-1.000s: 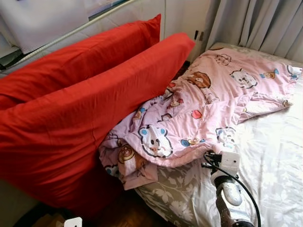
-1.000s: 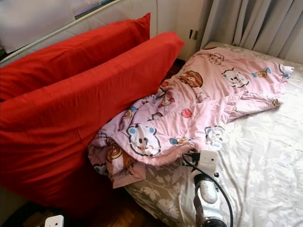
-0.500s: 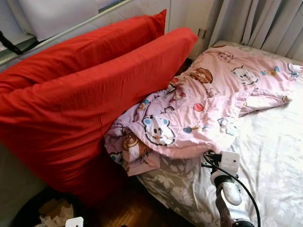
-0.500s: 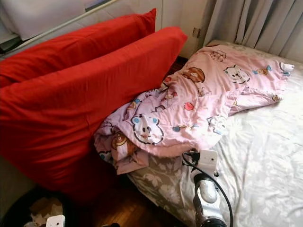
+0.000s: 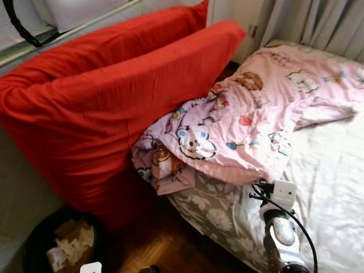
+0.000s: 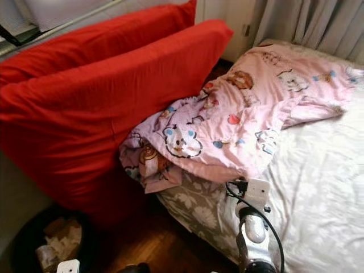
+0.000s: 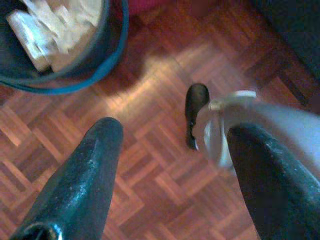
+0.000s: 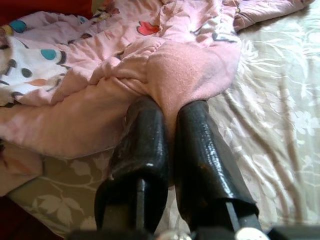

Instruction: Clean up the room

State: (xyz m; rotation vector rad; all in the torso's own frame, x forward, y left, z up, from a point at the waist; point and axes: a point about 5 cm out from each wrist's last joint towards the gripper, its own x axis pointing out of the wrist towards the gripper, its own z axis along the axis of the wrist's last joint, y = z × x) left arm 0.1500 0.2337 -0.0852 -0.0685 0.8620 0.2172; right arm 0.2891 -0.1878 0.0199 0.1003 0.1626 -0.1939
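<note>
While my head camera looks down at the bed's near left corner, I record the following.

Head view, blanket: pink cartoon-print blanket [image 5: 244, 122] lies bunched along the left side of the bed [image 5: 335, 187], its lower fold spilling over the near left corner against the red cushions [image 5: 108, 108].
Head view, right arm: my right gripper [image 8: 167, 142] is hidden past the wrist camera box, which sits over the mattress edge just below the blanket's hem.
Head view, floor: a dark bin [image 5: 40, 242] with crumpled paper stands on the wooden floor [image 5: 165, 250] beside the cushions.

Left wrist view, left gripper [image 7: 175, 165]: fingers spread wide and holding nothing, hanging idle above the parquet, the bin's rim near one finger.

Right wrist view, right gripper: the two black fingers are pressed together, and a thick pink fold of the blanket bulges out right at their tips; I judge that a pinch of cloth is caught between them, though the contact itself is hidden.

Handling, judgement: soft, light, limp cloth; it will drape and drag rather than lift as one piece, and may slip from a thin pinch.
Hold point, judgement: the bunched hem fold near the mattress edge, where the layers are doubled, gives the firmest purchase.
</note>
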